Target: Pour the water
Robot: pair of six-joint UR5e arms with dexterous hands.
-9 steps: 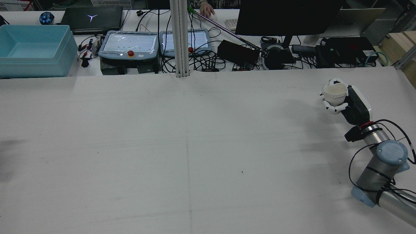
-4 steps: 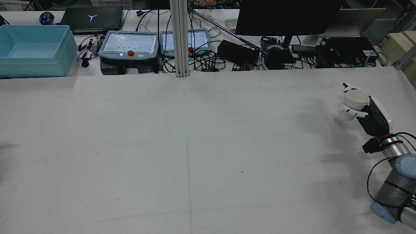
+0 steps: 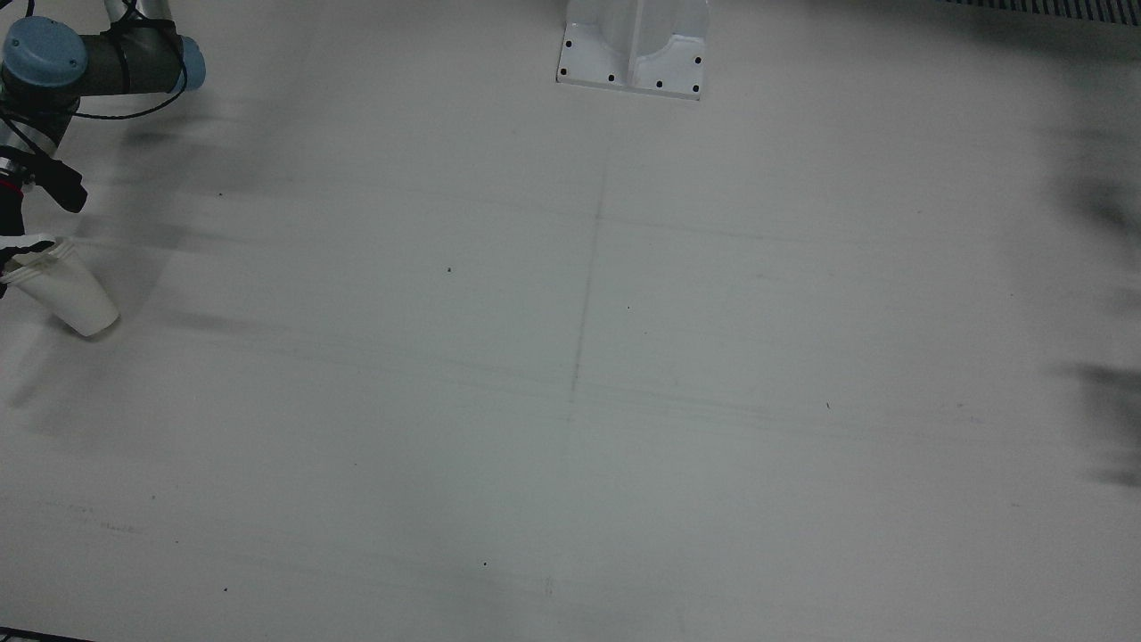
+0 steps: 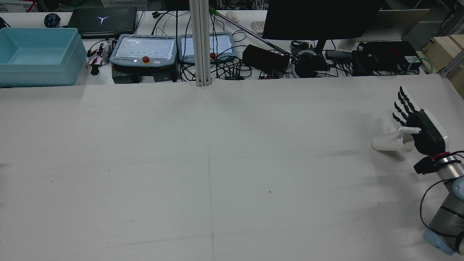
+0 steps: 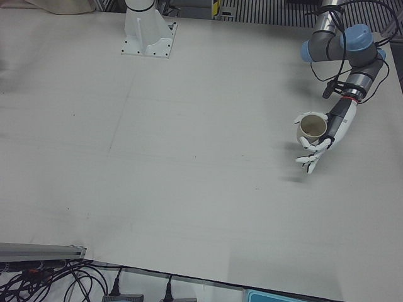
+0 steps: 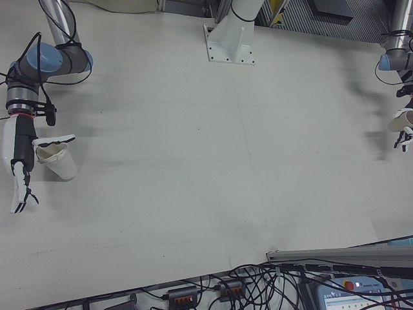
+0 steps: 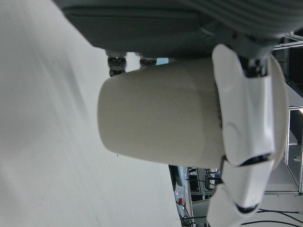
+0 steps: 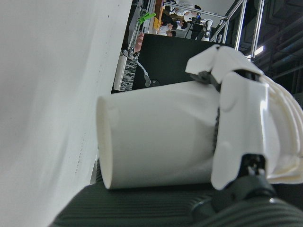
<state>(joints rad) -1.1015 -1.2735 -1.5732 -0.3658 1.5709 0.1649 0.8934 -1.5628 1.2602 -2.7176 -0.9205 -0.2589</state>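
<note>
My right hand (image 4: 417, 123) is at the table's right edge in the rear view. Its fingers are straight and apart, and only the thumb (image 8: 236, 127) lies across the rim of a white paper cup (image 4: 386, 143). The cup leans with its base pointing away from the palm. It also shows in the front view (image 3: 71, 299) and the right-front view (image 6: 57, 163). I cannot tell whether the cup touches the table. My left hand (image 5: 321, 141) is curled around a second paper cup (image 5: 310, 129), held mouth up above the table. In the left hand view the thumb crosses this cup (image 7: 161, 123).
A blue bin (image 4: 36, 58), two teach pendants (image 4: 143, 50), a monitor and tangled cables line the far side of the table. The white post base (image 3: 633, 45) stands at the table's middle, on the robot's side.
My right hand has moved right and toward the robot's side. Its fingers have straightened off the cup, and the cup has gone from upright to leaning.
</note>
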